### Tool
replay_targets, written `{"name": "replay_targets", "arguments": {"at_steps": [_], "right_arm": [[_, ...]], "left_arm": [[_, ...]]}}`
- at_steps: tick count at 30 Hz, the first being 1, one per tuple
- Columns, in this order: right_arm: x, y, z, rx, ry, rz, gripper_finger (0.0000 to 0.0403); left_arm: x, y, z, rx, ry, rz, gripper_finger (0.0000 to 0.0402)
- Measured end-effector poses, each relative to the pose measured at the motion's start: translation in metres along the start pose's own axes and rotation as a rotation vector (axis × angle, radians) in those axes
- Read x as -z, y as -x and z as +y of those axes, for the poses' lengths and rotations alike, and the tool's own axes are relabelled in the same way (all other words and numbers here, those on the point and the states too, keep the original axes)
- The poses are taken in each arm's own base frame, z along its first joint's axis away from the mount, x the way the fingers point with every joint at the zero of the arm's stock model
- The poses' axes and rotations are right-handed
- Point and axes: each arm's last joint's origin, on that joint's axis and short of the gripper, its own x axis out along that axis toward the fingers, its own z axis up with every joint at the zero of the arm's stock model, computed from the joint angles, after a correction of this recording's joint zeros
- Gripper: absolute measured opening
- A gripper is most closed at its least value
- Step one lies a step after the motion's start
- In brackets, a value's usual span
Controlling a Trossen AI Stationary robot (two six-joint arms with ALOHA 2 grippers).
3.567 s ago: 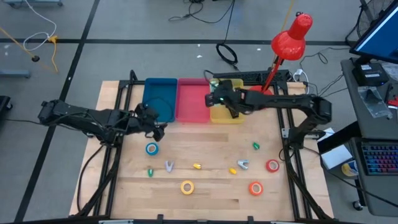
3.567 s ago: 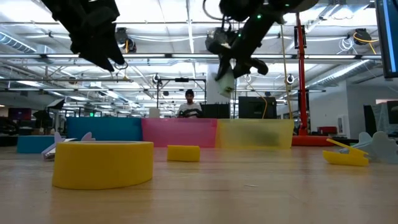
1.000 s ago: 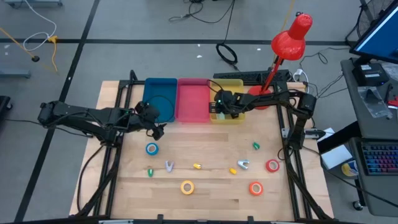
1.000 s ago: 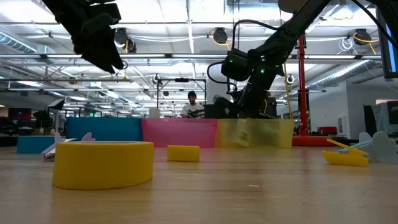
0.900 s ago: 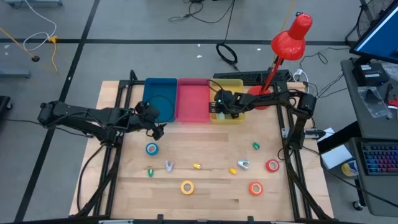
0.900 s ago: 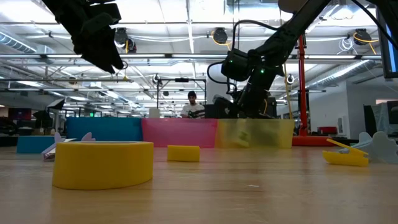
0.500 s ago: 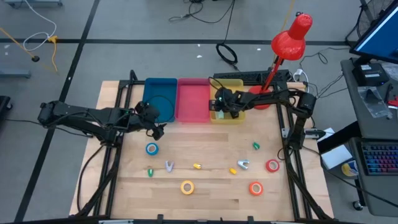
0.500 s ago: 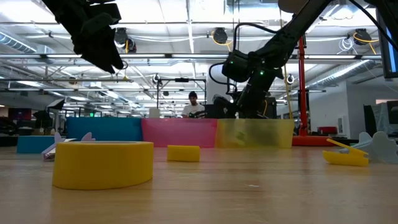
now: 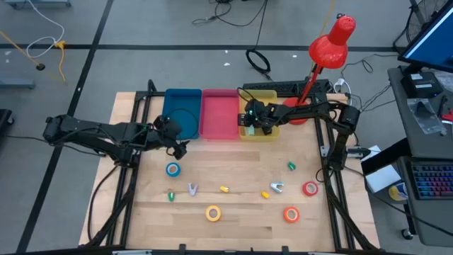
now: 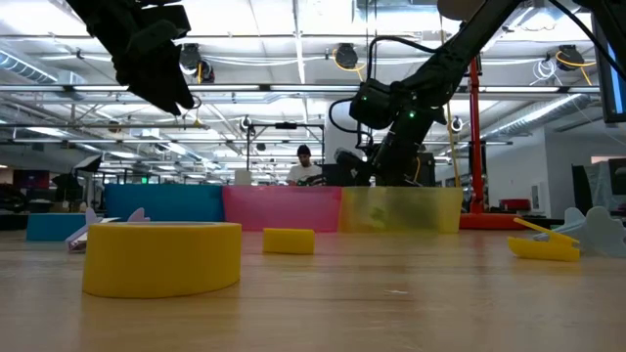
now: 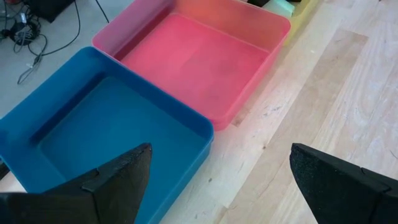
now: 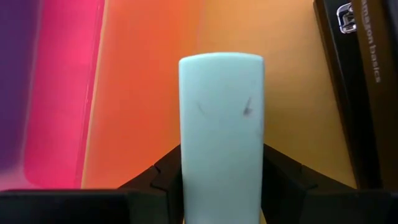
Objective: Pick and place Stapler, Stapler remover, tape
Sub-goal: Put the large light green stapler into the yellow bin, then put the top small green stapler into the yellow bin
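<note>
Right arm reaches in from the worktop's right edge, elbow bent, its tool (image 9: 249, 119) lowered at the far middle, fingers (image 12: 283, 177) flanking a pale mint block. Left arm extends from the left, its tool (image 9: 178, 144) raised, fingers (image 11: 115, 180) spread wide, holding nothing.

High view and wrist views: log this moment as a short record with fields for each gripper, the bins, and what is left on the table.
right gripper: over the yellow bin, a pale green stapler between its fingers
left gripper: open, empty, beside the blue bin
pink bin: nothing in it
blue bin: nothing in the part shown
tape on table: blue roll, yellow roll, two red rolls
</note>
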Motion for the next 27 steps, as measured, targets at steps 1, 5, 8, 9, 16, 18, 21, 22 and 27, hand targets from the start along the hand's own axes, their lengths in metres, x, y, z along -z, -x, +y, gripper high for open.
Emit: {"name": "replay_targets", "arguments": {"at_steps": [1,5,8,9,16,18,21,22,27], "right_arm": [[0.0,0.0,0.0,0.0,0.0,0.0,0.015],[-0.001,0.0,0.001,-0.002,-0.005,-0.011,0.0156],[-0.001,0.0,0.0,0.005,-0.007,-0.026,0.0165],[-0.001,0.0,0.0,0.005,-0.006,-0.026,0.0171],[-0.001,0.0,0.001,0.001,0.001,-0.026,0.0222],[-0.001,0.0,0.001,-0.002,0.002,-0.026,0.0237],[-0.003,0.005,0.003,-0.008,0.019,-0.03,0.0253],[-0.004,0.008,0.003,-0.014,0.021,-0.036,0.0257],[-0.009,0.026,0.008,-0.037,0.043,-0.088,0.0262]], "left_arm": [[0.0,0.0,0.0,0.0,0.0,0.0,0.0379],[0.0,0.0,0.0,0.0,0.0,0.0,0.0379],[0.0,0.0,0.0,0.0,0.0,0.0,0.0379],[0.0,0.0,0.0,0.0,0.0,0.0,0.0379],[0.0,0.0,0.0,-0.001,0.0,-0.001,0.0379],[0.0,0.0,0.0,-0.001,0.0,0.0,0.0379],[0.0,0.0,0.0,-0.001,0.0,-0.001,0.0379],[0.0,0.0,0.0,-0.001,0.0,-0.001,0.0379],[0.0,0.0,0.0,-0.001,0.0,-0.001,0.0379]]}}
